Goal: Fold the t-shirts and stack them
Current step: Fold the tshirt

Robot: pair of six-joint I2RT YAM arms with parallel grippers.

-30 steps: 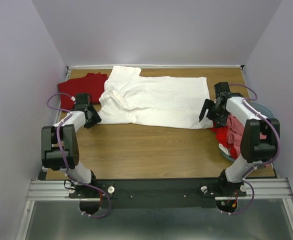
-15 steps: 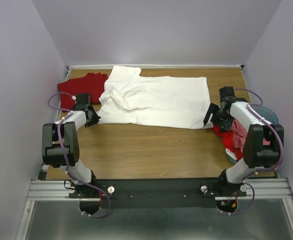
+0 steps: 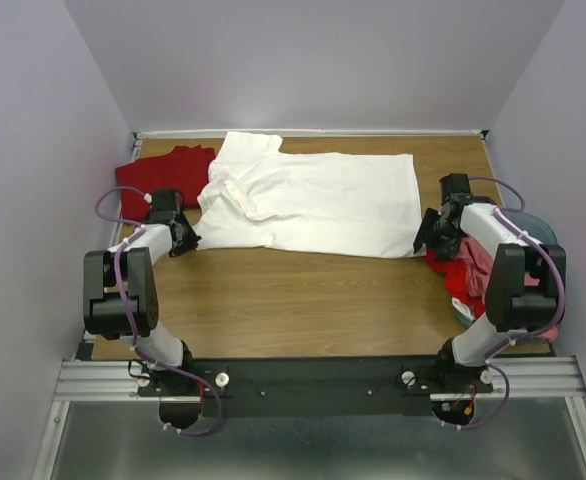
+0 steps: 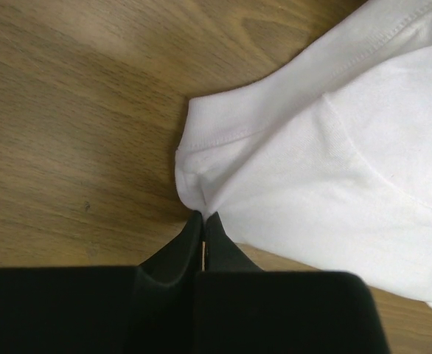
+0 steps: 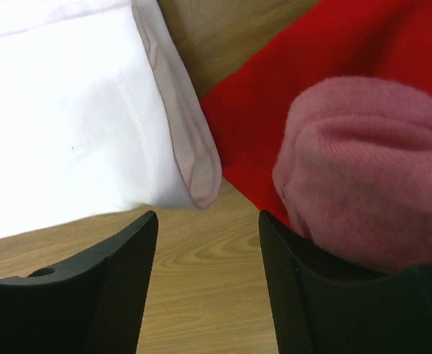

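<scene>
A large white t-shirt (image 3: 313, 200) lies spread flat across the far half of a wooden table (image 3: 303, 300). The left gripper (image 4: 203, 220) is pinched closed on its near left corner. The right gripper (image 5: 207, 221) hovers, jaws apart, at the near right corner (a red t-shirt (image 5: 275, 110) and a pink t-shirt (image 5: 363, 169) lie just beside). A dark red t-shirt (image 3: 158, 172) sits far left.

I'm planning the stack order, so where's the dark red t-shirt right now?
In the top view, the dark red t-shirt lies at the far left corner of the table, just left of the white t-shirt and beyond the left tool.
</scene>
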